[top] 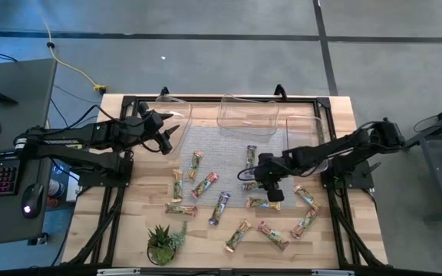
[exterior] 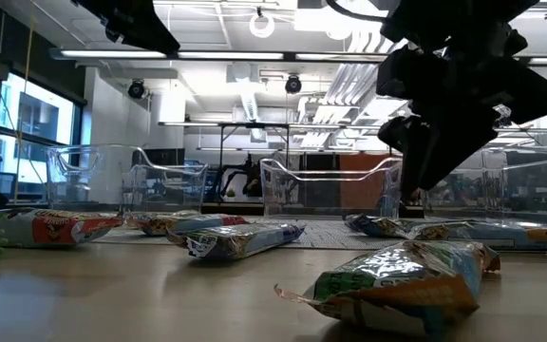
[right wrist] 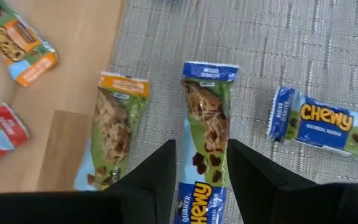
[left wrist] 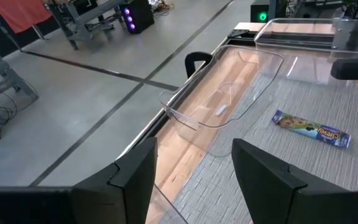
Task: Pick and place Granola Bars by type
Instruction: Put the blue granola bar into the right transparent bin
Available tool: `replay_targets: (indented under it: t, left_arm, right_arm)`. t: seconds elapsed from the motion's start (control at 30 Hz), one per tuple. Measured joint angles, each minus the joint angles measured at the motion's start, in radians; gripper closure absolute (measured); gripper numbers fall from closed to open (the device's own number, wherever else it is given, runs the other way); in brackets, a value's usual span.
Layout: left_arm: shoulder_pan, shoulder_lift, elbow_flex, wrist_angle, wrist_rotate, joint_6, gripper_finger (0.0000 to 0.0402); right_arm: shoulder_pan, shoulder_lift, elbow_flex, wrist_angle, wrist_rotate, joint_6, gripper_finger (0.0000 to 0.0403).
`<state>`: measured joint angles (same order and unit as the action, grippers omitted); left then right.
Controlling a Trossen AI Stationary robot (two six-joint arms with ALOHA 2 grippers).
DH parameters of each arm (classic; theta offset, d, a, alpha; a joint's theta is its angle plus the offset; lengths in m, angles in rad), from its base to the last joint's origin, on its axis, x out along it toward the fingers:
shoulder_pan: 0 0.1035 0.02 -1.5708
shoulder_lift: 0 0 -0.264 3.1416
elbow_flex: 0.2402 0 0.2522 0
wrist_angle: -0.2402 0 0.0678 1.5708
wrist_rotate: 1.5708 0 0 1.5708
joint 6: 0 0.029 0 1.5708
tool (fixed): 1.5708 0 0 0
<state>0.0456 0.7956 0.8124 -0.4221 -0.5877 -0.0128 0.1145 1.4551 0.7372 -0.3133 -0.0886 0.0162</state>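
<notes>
Hovering over the grey woven mat point(top: 229, 142), the right tool point(top: 271, 186) stands with fingers apart and nothing between them, directly above a blue-ended Chewy bar point(right wrist: 205, 140); that bar lies lengthwise in the gap between the two fingers in the right wrist view; an orange-ended bar point(right wrist: 115, 127) lies just beside it, and another blue Chewy bar point(right wrist: 325, 127) lies near on the other side; further Granola Bars point(top: 206, 184) are scattered over the wooden tabletop point(top: 129, 230), none seen in the three clear tubs point(top: 248, 113); sorting judged barely begun; left tool point(top: 162, 132) waits, fingers wide and empty, by the left-hand tub point(left wrist: 219, 93).

Risk noted: the orange-ended neighbour sits close enough that a descending finger may land on its wrapper or drag it along; the glossy wrapper may slip if pinched off-centre.
</notes>
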Motion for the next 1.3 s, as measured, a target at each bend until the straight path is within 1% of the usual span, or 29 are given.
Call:
replay_targets:
  t: [0.13, 0.3, 0.47, 0.53, 0.67, 0.77, 0.9, 1.03, 1.2, 1.3]
  left_arm:
    - [0.0, 0.0, 0.0, 0.0, 0.0, 0.0, 0.02]
    - [0.0, 0.0, 0.0, 0.0, 0.0, 0.0, 0.02]
    - [0.0, 0.0, 0.0, 0.0, 0.0, 0.0, 0.02]
    - [0.0, 0.0, 0.0, 0.0, 0.0, 0.0, 0.02]
    - [0.0, 0.0, 0.0, -0.001, 0.001, 0.0, 0.02]
    - [0.0, 0.0, 0.0, -0.008, 0.001, 0.0, 0.02]
    - [0.0, 0.0, 0.0, -0.036, 0.001, 0.0, 0.02]
    - [0.0, 0.0, 0.0, -0.072, 0.002, 0.0, 0.02]
    - [0.0, 0.0, 0.0, -0.078, 0.002, 0.0, 0.02]
    - [0.0, 0.0, 0.0, -0.077, 0.002, 0.0, 0.02]
  right_arm:
    - [0.014, 0.024, 0.0, -0.011, 0.047, 0.0, 0.0276]
    - [0.045, 0.099, 0.0, -0.012, 0.062, 0.003, 0.0276]
    - [0.058, 0.156, 0.005, -0.013, 0.162, 0.01, 0.0276]
    - [0.058, 0.162, 0.005, -0.015, 0.179, 0.026, 0.0276]
    - [0.057, 0.155, 0.004, -0.019, 0.18, 0.036, 0.0282]
    - [0.057, 0.144, 0.002, -0.019, 0.163, 0.059, 0.0302]
    - [0.056, 0.131, 0.002, -0.011, 0.134, 0.102, 0.0351]
    - [0.055, 0.104, -0.001, -0.02, 0.062, 0.134, 0.0394]
    - [0.055, 0.008, -0.001, -0.019, 0.06, 0.192, 0.0393]
    - [0.055, -0.089, -0.001, -0.022, 0.11, 0.194, 0.0399]
